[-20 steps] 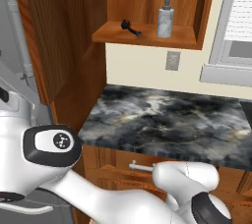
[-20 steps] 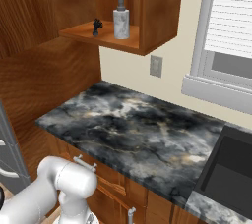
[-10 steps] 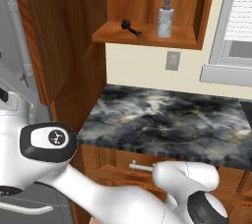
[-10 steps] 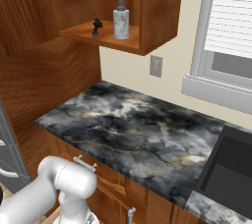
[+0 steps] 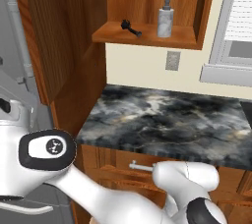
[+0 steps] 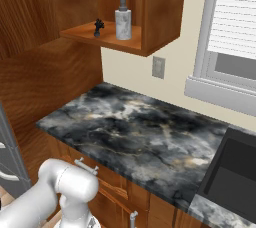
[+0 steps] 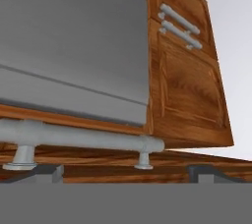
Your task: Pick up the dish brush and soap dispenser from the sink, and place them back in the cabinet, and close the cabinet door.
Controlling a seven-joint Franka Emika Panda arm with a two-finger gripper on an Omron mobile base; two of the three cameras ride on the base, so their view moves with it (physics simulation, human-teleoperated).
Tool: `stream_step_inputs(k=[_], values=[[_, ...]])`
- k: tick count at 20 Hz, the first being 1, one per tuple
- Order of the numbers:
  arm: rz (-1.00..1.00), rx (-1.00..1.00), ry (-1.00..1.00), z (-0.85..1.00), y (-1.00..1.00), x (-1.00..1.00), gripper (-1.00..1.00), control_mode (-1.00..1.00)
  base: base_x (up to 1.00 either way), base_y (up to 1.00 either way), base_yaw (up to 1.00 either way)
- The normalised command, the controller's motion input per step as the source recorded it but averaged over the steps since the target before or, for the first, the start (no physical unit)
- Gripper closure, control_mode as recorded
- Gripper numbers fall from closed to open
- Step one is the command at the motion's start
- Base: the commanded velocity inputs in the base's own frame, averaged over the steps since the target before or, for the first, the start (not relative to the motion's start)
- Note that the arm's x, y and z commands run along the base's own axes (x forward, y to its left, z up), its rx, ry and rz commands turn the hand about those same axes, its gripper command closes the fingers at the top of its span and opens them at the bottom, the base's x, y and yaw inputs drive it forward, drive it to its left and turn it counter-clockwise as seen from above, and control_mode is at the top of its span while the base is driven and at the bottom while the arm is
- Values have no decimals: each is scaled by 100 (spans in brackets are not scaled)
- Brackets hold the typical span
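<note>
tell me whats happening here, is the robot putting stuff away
The soap dispenser and the dish brush already stand on the shelf of the open cabinet. The gripper holds neither; its jaws are open, close to a grey bar handle on a wooden door. Closing the cabinet looks like what remains.

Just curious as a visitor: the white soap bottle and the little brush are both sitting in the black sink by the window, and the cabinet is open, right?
Not quite. The soap dispenser and the dish brush stand on the shelf of the open cabinet, not in the sink. Both base views show it. The cabinet being open is right.
</note>
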Motion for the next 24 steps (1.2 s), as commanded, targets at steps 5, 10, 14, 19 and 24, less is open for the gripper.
stream_step_inputs(k=[5,10,14,19,24], values=[[0,7,-11,-6,-1,2,-100,-100,0,0,0],[0,10,-7,0,-8,0,-100,-100,0,0,0],[0,11,-6,0,-11,0,-100,-100,0,0,0],[0,12,-2,0,-14,0,-100,-100,0,0,0],[0,8,0,0,-10,0,-100,-100,0,0,0]])
